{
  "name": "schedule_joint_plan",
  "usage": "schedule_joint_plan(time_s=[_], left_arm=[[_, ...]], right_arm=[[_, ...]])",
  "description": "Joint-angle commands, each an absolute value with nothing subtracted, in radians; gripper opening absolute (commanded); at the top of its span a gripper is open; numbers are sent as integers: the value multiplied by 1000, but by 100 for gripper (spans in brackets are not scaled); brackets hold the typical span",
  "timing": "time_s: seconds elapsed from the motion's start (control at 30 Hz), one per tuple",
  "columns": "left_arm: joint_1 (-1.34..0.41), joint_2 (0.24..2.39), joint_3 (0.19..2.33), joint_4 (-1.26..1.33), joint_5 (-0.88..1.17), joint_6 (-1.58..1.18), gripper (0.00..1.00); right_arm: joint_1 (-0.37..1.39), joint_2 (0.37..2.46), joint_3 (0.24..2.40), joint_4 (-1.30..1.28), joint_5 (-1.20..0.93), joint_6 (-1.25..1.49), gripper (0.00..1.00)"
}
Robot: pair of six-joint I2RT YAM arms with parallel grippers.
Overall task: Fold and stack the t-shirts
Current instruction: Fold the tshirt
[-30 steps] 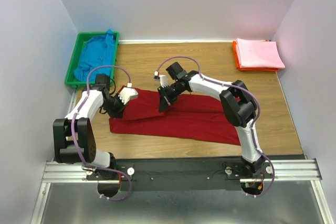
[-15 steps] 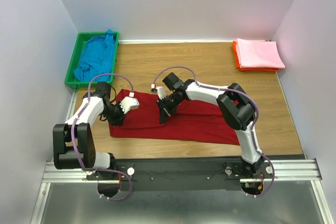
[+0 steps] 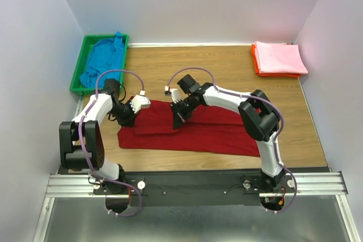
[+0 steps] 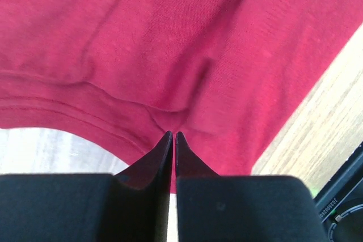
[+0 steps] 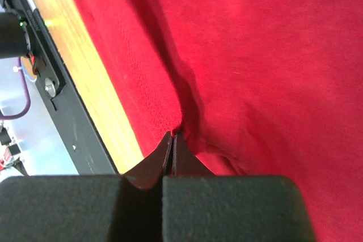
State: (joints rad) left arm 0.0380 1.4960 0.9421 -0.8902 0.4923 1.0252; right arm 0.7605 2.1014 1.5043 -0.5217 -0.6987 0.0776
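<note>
Left gripper: jaws down to a hairline slit. The dark red t-shirt puckers into the tips just inside its hemmed edge, so it reads as a pinch. Right gripper: jaws fully together, nipping a crease of the same shirt.

Top view: left has the shirt's 10 o'clock corner, right a crease left of its middle. The shirt lies as a long, partly folded band on the table, toward 6 o'clock.

Handling, my call: light, limp, zero stiffness, so it drapes and drags. Take it at hems or corners, two points at once, or the fold sags.

Blue t-shirt is heaped in the green bin at 10 o'clock. Pink t-shirt sits folded on the orange tray at 2 o'clock.
</note>
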Motion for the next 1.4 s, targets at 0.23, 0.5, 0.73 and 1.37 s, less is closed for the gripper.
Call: schedule_joint_plan(time_s=[0.23, 0.5, 0.73, 1.37], left_arm=[[41, 1551, 1011, -897, 546, 1013, 13], [38, 1514, 1069, -951, 603, 1060, 36], [-118, 1492, 1138, -875, 683, 967, 45], [-512, 1806, 1185, -604, 588, 710, 34]], right_arm=[[696, 2109, 1592, -535, -664, 94, 4], [692, 2024, 1510, -575, -678, 29, 56], [491, 1842, 1419, -730, -571, -116, 49], [199, 1767, 1059, -779, -152, -351, 31]])
